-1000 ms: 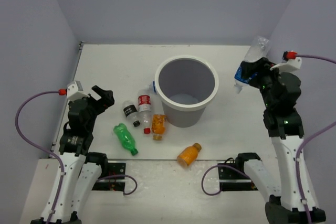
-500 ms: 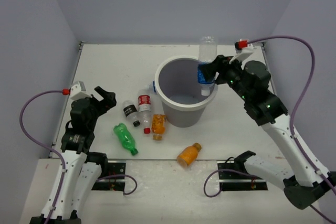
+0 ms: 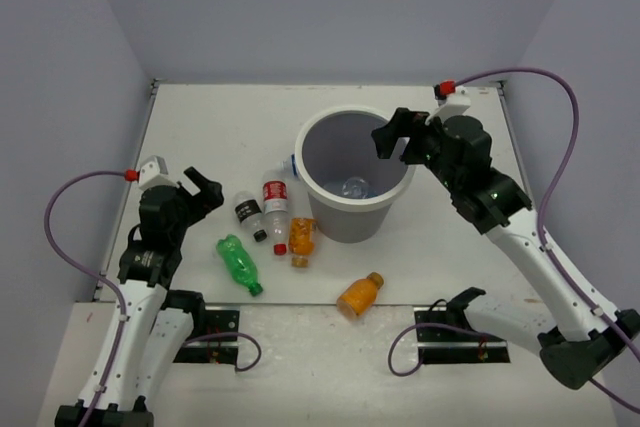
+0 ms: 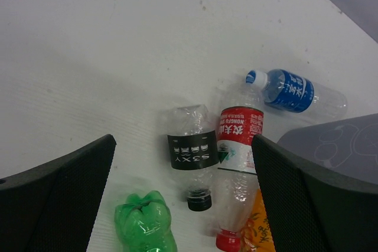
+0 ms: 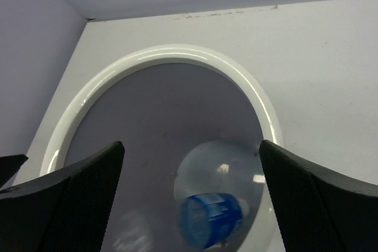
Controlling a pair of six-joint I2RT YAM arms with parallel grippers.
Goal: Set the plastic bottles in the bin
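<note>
The bin (image 3: 350, 225) stands mid-table, and a clear blue-labelled bottle (image 5: 215, 219) lies blurred inside it (image 3: 353, 187). My right gripper (image 3: 397, 139) hangs open over the bin's far right rim (image 5: 177, 52) with nothing between its fingers. Left of the bin lie a green bottle (image 3: 238, 263), a black-labelled one (image 3: 248, 212), a red-labelled one (image 3: 275, 199) and an orange one (image 3: 301, 239). Another blue-labelled bottle (image 4: 295, 91) lies against the bin's left side. A second orange bottle (image 3: 360, 294) lies near the front edge. My left gripper (image 3: 203, 190) is open above and left of this group.
Grey-violet walls (image 3: 90, 67) close the white table (image 3: 220, 127) on the left, back and right. Purple cables (image 3: 560, 127) loop from both wrists. The arm bases and their black mounts (image 3: 210, 342) sit at the near edge.
My right arm swung from the far right to over the bin with the blue-labelled bottle, then opened. The bottle dropped into the bin. My left arm barely shifted.
</note>
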